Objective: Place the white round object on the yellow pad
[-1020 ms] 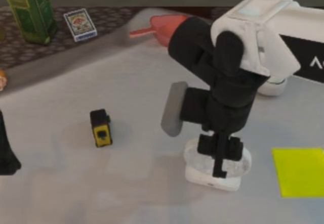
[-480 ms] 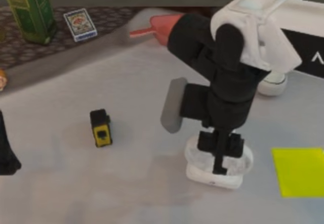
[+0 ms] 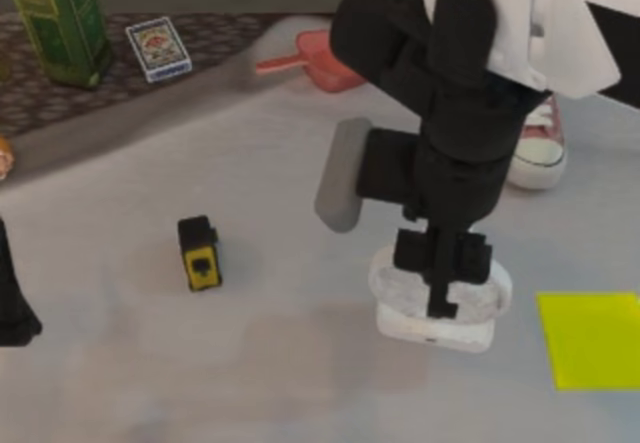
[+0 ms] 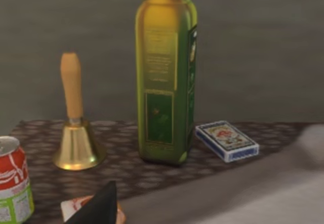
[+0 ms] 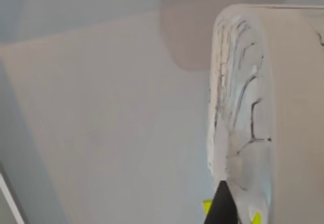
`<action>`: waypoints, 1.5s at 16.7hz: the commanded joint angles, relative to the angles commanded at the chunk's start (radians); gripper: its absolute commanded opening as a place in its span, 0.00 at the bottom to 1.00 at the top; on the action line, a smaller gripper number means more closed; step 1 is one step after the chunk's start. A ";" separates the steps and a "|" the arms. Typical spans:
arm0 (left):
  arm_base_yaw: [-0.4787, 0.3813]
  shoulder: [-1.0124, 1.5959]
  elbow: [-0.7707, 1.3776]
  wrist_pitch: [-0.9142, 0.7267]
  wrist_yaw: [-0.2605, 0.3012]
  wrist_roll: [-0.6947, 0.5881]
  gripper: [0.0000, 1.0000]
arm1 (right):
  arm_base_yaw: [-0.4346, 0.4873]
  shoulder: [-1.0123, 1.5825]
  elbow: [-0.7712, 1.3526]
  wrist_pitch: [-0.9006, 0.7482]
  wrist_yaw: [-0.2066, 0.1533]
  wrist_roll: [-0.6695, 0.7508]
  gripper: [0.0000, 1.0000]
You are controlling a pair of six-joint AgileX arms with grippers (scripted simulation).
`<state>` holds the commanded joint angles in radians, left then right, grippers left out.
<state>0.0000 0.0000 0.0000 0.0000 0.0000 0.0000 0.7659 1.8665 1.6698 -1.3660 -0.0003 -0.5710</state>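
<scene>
The white round object (image 3: 440, 311) hangs a little above the table at the centre right, frosted disc face up. My right gripper (image 3: 438, 285) comes down on it from above and is shut on it. In the right wrist view the white round object (image 5: 263, 107) fills one side, with one black fingertip (image 5: 220, 206) against its edge. The yellow pad (image 3: 592, 339) lies flat at the right edge of the table, just right of the held object and apart from it. My left gripper (image 3: 12, 313) is parked at the left edge, one dark fingertip (image 4: 98, 206) showing, with nothing held.
A black-and-yellow tape measure (image 3: 199, 253) stands left of centre. At the back are a green bottle (image 3: 60, 18), a card box (image 3: 158, 48) and a red scoop (image 3: 320, 58). A pink-and-white sneaker (image 3: 540, 148) sits behind the right arm. A bell (image 4: 76, 143) and a can (image 4: 12, 183) stand near the bottle.
The right gripper has risen with the white round object and carried it slightly right, toward the yellow pad; a shadow now shows on the table beneath. The left arm has not moved.
</scene>
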 joint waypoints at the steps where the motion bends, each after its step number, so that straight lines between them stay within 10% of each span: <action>1: 0.000 0.000 0.000 0.000 0.000 0.000 1.00 | 0.000 0.000 0.000 0.000 0.000 0.000 0.00; 7: 0.000 0.000 0.000 0.000 0.000 0.000 1.00 | -0.086 -0.038 -0.047 -0.014 -0.013 -0.112 0.00; 18: 0.000 0.000 0.000 0.000 0.000 0.000 1.00 | -0.519 -0.297 -0.302 -0.063 -0.076 -0.767 0.00; 25: 0.000 0.000 0.000 0.000 0.000 0.000 1.00 | -0.539 -0.310 -0.316 -0.058 -0.079 -0.791 0.00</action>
<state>0.0000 0.0000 0.0000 0.0000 0.0000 0.0000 0.2269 1.5565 1.3541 -1.4244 -0.0789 -1.3616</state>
